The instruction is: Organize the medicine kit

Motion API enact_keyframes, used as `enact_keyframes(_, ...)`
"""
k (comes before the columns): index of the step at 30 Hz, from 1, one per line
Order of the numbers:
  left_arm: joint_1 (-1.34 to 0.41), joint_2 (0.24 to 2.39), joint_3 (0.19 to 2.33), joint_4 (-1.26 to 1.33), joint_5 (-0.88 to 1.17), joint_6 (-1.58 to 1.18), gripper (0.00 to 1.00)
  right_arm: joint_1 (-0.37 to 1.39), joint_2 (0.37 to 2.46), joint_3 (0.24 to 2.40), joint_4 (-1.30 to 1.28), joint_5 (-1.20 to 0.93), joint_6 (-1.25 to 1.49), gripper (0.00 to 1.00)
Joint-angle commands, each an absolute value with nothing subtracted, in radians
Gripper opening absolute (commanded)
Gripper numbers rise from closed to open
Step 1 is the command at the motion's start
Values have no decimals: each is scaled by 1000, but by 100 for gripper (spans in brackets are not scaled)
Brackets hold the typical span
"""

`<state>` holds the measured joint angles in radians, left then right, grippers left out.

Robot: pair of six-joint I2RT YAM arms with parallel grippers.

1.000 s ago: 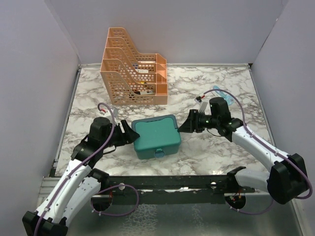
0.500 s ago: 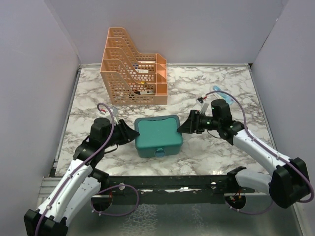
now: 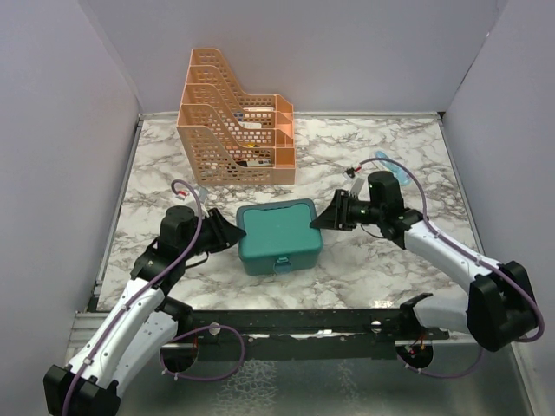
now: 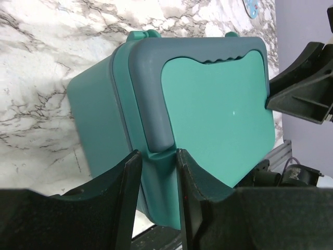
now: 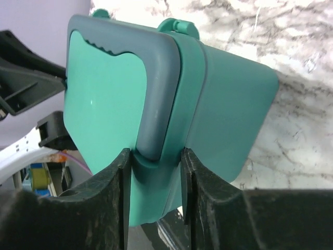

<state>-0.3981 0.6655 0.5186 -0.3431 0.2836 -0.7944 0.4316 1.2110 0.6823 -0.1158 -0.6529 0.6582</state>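
The medicine kit (image 3: pixel 279 236) is a teal box with its lid down and latch facing the near edge, standing on the marble table between both arms. My left gripper (image 3: pixel 232 236) is at its left side, shut on the lid's raised rim there (image 4: pixel 156 161); both black fingers (image 4: pixel 127 198) press the teal edge. My right gripper (image 3: pixel 323 218) is at the kit's right side, shut on the lid rim (image 5: pixel 156 166), with fingers (image 5: pixel 195 198) against it on either side. Each wrist view shows the grey handle band (image 5: pixel 156 94) on the lid and the other gripper beyond the box.
An orange perforated file rack (image 3: pixel 236 121) with small items in it stands behind the kit at the back left. A small light-blue object (image 3: pixel 388 165) lies at the back right near the right arm's cable. Walls close in the table on three sides.
Both grippers have closed onto the kit's left and right lid edges. The kit has shifted slightly to the right and turned squarer to the table edge.
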Motion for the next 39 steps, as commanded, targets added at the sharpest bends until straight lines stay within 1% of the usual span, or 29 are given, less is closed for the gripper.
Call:
enact_keyframes(1,-403,706,490,-368,287,-775,34,453,1339,746,-31,-655,608,29)
enact_keyframes(7,-402,709,449,-341,94,-786,34,465,1534,907,-7,-607,549,24)
enact_keyframes(13,-401,707,422,-273,62,-787,34,468,1629,1040,5,-564,507,23)
enact_keyframes(15,-400,706,420,-272,55,-776,37,468,1619,1062,-9,-522,491,23)
enact_keyframes(17,-400,707,440,-289,49,-750,45,468,1593,1110,-100,-403,473,27)
enact_keyframes(19,-400,711,473,-330,28,-719,52,468,1551,1138,-176,-292,474,35)
enact_keyframes(21,-400,712,502,-356,25,-695,59,468,1500,1139,-216,-232,475,45)
enact_keyframes(24,-401,716,553,-383,12,-652,67,468,1420,1103,-246,-228,478,57)
enact_keyframes(26,-399,722,583,-393,-15,-606,73,468,1361,1057,-250,-245,488,66)
enact_keyframes(27,-399,727,599,-400,-35,-571,75,468,1333,1028,-242,-264,496,68)
enact_keyframes(31,-399,765,683,-407,-95,-461,79,471,1204,880,-182,-340,592,68)
enact_keyframes(34,-398,792,721,-383,-151,-409,86,489,1113,781,-148,-358,675,68)
enact_keyframes(39,-397,841,761,-316,-122,-332,91,542,993,610,-33,-400,811,69)
